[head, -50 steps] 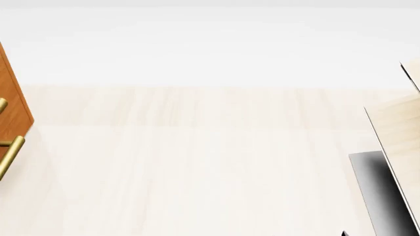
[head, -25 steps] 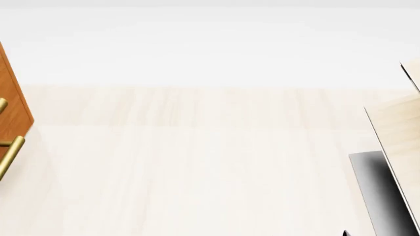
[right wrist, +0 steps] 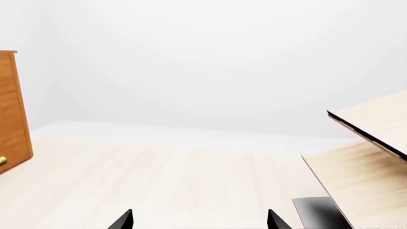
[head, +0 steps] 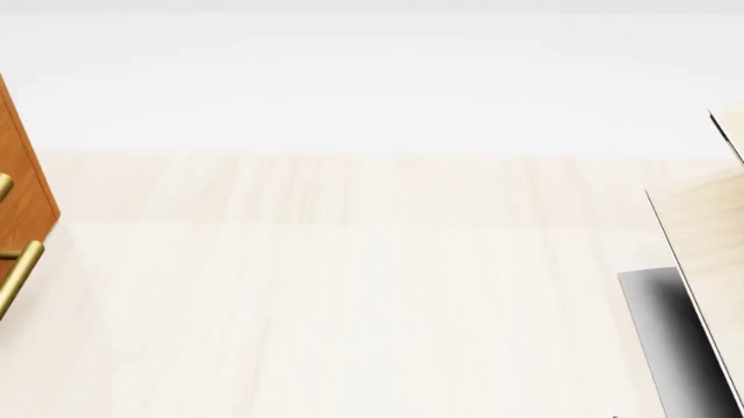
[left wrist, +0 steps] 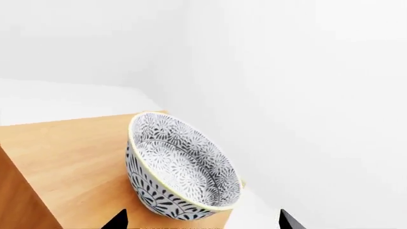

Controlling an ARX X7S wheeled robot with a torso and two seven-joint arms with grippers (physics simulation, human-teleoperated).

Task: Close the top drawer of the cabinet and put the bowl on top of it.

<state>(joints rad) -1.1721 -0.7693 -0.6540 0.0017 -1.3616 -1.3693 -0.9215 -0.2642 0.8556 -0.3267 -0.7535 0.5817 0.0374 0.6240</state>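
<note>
Both tools show only as dark fingertip pairs at the edge of their wrist views: the left tool (left wrist: 202, 220) has its tips spread wide with nothing between them, released, and the right tool (right wrist: 199, 218) is likewise spread and empty over the pale floor (head: 348, 287). Beyond the left tool's tips, the bowl (left wrist: 183, 167) rests on the flat wooden top of the cabinet (left wrist: 70, 152), close to that top's far corner and edge, apart from the fingertips; I judge it set down there and let go, which would explain the open tips drawn off it. In this slanted wrist view the bowl's mouth seems turned toward the camera, but I take that for the camera's angle, so the bowl likely sits upright, mouth up; being round, it has no long axis. In the head view only a strip of the cabinet's front shows at the left edge, with brass handles (head: 16, 274); whether the top drawer is shut cannot be told from here. Pale wood panels (head: 709, 235) stand well apart at the right.
</note>
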